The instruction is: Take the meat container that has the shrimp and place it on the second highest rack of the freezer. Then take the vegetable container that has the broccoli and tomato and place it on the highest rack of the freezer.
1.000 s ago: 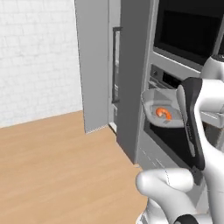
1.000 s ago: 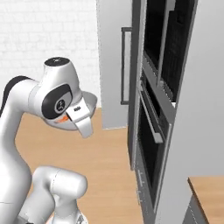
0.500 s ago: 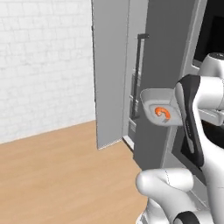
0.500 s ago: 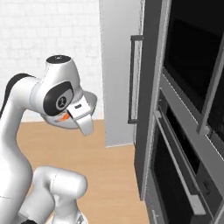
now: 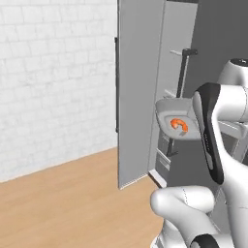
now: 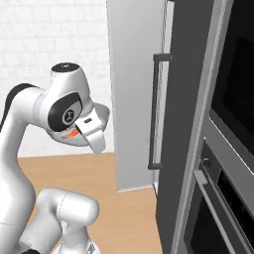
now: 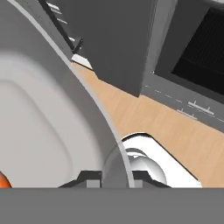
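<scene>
End effector [image 7: 114, 175] raised, clamped on meat container [image 5: 170, 110] rim beside freezer [image 5: 140, 97].

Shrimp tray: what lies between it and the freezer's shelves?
Left base view: the dark-grey door's dark vertical handle lies between the held light-grey shrimp tray and the pale shelves.

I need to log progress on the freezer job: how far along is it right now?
Done: the meat container, shrimp inside, is picked up, and the freezer door stands open. In hand: the tool grips the container's rim, carrying it in front of the freezer. Left: setting it on the second highest rack, then the whole vegetable container step.
</scene>
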Robot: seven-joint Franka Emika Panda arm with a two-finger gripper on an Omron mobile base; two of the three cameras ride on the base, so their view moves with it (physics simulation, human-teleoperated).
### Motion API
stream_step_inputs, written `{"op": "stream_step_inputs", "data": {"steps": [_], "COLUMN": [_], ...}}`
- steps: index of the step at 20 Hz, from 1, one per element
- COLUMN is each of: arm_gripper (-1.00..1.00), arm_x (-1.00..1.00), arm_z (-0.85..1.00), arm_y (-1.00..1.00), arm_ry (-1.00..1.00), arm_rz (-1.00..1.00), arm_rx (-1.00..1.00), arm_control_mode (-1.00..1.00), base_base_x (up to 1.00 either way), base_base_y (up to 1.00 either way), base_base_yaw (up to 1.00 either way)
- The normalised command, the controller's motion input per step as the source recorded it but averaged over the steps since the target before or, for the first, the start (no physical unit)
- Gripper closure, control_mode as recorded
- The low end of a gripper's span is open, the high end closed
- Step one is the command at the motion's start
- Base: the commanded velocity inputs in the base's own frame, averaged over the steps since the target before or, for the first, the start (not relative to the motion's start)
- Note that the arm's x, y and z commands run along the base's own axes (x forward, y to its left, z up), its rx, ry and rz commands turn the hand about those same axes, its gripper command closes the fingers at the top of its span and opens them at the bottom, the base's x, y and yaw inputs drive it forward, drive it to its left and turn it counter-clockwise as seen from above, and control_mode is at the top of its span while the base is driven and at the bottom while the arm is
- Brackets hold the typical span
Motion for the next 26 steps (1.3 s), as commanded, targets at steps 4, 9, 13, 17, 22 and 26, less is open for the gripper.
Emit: {"op": "stream_step_inputs", "data": {"steps": [4, 9, 13, 17, 22, 26], "arm_gripper": [1.0, 1.0, 1.0, 1.0, 1.0, 1.0], "arm_x": [0.0, 0.0, 0.0, 0.0, 0.0, 0.0], "arm_z": [0.0, 0.0, 0.0, 0.0, 0.0, 0.0], "arm_y": [0.0, 0.0, 0.0, 0.0, 0.0, 0.0], "arm_ry": [0.0, 0.0, 0.0, 0.0, 0.0, 0.0], "arm_rz": [0.0, 0.0, 0.0, 0.0, 0.0, 0.0], "arm_rx": [0.0, 0.0, 0.0, 0.0, 0.0, 0.0], "arm_control_mode": [1.0, 1.0, 1.0, 1.0, 1.0, 1.0], "base_base_x": [1.0, 0.86, 0.82, 0.75, 0.35, 0.13], "base_base_y": [0.39, 0.35, 0.31, 0.36, 0.22, 0.07], "base_base_yaw": [-0.19, -0.31, -0.34, -0.34, -0.44, -0.43]}}
